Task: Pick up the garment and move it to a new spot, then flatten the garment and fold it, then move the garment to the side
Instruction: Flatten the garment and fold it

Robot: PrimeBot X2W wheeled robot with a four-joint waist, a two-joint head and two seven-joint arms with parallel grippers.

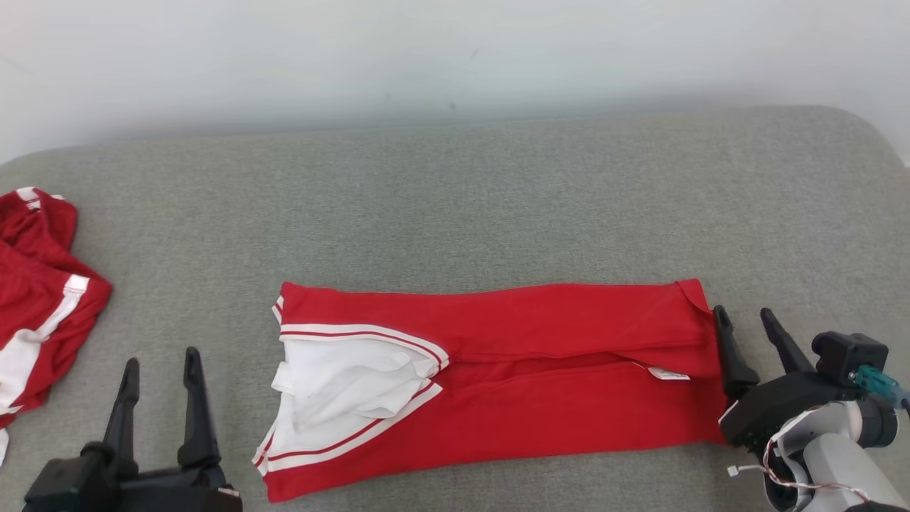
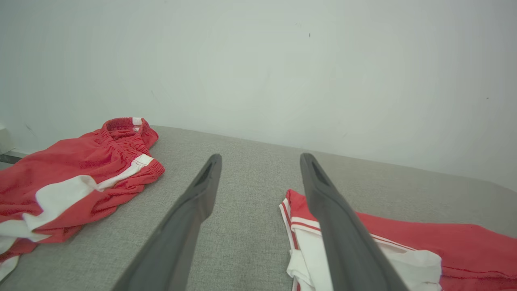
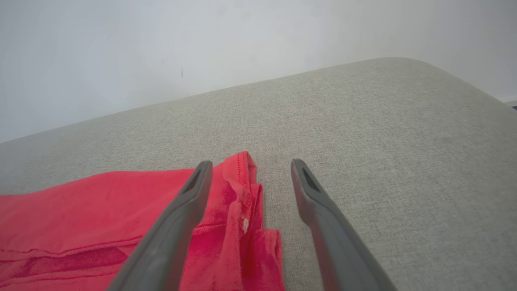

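A red garment point(image 1: 540, 370) with white and red-striped trim lies folded lengthwise on the grey cushion point(image 1: 455, 206), its white collar end to the left. My left gripper point(image 1: 160, 366) stands open at the lower left, apart from the garment's left end point(image 2: 464, 246). My right gripper point(image 1: 745, 321) is open beside the garment's right edge point(image 3: 238, 190), with its left finger over the cloth and nothing held between the two fingers.
Red shorts with white stripes point(image 1: 35, 299) lie crumpled at the cushion's far left point(image 2: 72, 178). A pale wall point(image 1: 455, 57) stands behind the cushion. The cushion's rounded right corner point(image 3: 424, 81) lies beyond the right gripper.
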